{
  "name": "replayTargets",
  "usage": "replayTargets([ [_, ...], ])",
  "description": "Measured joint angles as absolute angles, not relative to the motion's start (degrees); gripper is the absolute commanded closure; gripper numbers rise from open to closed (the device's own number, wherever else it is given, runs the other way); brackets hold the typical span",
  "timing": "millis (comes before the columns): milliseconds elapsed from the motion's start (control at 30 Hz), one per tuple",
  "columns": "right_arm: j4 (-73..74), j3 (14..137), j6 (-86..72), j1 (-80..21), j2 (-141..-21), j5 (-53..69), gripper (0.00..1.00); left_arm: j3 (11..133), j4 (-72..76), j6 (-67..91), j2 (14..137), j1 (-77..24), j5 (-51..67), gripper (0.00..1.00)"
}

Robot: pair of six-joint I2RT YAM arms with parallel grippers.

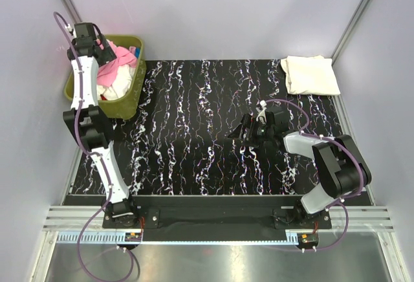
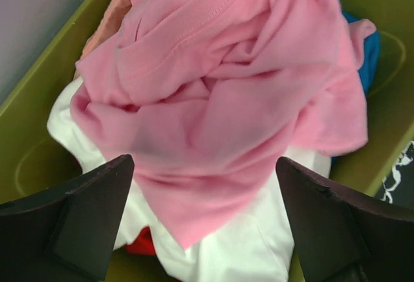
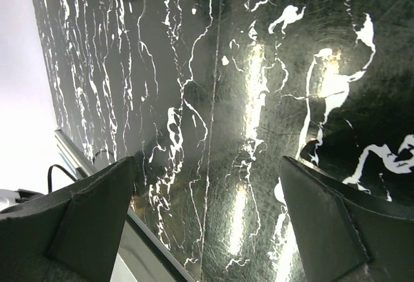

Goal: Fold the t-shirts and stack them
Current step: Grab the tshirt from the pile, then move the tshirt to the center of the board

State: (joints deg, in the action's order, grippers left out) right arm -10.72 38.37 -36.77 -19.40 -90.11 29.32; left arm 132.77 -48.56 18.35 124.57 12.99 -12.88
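Pink cotton fills most of the left wrist view: one pink shirt (image 2: pixel 213 101) lies crumpled on top of the heap in the bin (image 1: pixel 123 107). Under it we see one white shirt (image 2: pixel 259 246), bunched and spilling toward the near wall. One blue shirt (image 2: pixel 370 52) shows only as a patch at the right side of the heap, against the bin wall. We also count one red scrap (image 2: pixel 139 243) low under the white cloth and one peach cloth (image 2: pixel 113 13) at the far left edge; we cannot tell whether either is a shirt. That makes five colours of cloth in one bin. The bin is olive green and sits at the far left corner of the desk (image 1: pixel 194 140).

One cream shirt (image 1: pixel 310 75) lies apart from the rest, folded flat into a rough rectangle at the far right corner of the desk.

We count two claws. The left claw (image 2: pixel 204 162) hangs over the bin, close above the pink shirt, its two fingers (image 2: pixel 77 217) spread wide with the cloth showing between them. We cannot tell whether they touch the shirt, but they grip nothing. The right claw (image 3: pixel 207 165) hovers over the black, white-veined desk right of centre, well apart from both the bin and the cream shirt. Its jaws stand wide too, holding nothing.
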Motion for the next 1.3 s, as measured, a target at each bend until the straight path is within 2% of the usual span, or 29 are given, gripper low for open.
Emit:
replayTargets([
  [67,-11.2,38.4,-36.8,-19.4,-90.5,29.7,0.0,133.8,-47.7,18.0,126.8,13.7,-12.2,0.02],
  [133,-11.6,38.4,-36.9,-19.4,-90.8,29.7,0.0,135.3,-46.8,18.0,129.4,14.6,-11.7,0.09],
  [200,-11.8,38.4,-37.0,-19.4,-91.0,29.8,0.0,135.4,-45.7,18.0,130.9,15.4,-10.9,0.23],
  [233,-12.0,38.4,-37.0,-19.4,-91.0,29.8,0.0,135.4,-45.5,18.1,131.3,15.7,-10.4,0.39],
  [333,-12.7,38.4,-37.2,-19.4,-91.0,30.1,0.0,135.4,-44.6,18.4,131.5,16.1,-9.3,0.61],
  [433,-13.1,38.4,-37.4,-19.4,-91.0,30.2,0.0,135.4,-43.2,17.9,130.8,15.2,-9.5,0.72],
  [467,-13.2,38.4,-37.4,-19.4,-91.0,30.2,0.0,135.4,-43.1,17.7,130.3,14.6,-9.6,0.81],
  [567,-13.8,38.4,-37.4,-19.4,-91.0,30.7,0.0,135.4,-43.1,17.4,128.2,12.1,-10.5,0.95],
  [633,-13.8,38.4,-37.4,-19.4,-91.0,30.7,0.0,135.4,-43.2,17.2,125.7,9.5,-11.0,1.0],
  [833,-13.9,38.3,-37.4,-19.4,-91.0,30.7,0.0,136.2,-43.4,16.1,115.1,-1.2,-8.4,0.99],
  [967,-15.2,35.8,-37.9,-18.6,-88.6,30.5,0.0,139.7,-42.6,17.3,108.7,-9.0,2.2,0.94],
  [1133,-14.6,33.6,-38.7,-17.3,-83.7,29.2,0.0,132.5,-40.0,21.8,95.0,-10.4,13.1,0.84],
  [1200,-12.0,33.6,-38.9,-17.0,-81.0,27.5,0.0,127.6,-39.4,22.5,89.0,-9.6,14.8,0.66],
  [1267,-7.5,34.1,-38.8,-16.9,-77.1,25.5,0.0,121.5,-38.9,22.6,84.0,-9.1,15.2,0.37],
  [1300,-4.0,34.6,-38.9,-16.8,-73.9,23.9,0.0,118.4,-39.2,22.5,82.0,-9.0,15.4,0.32],
])
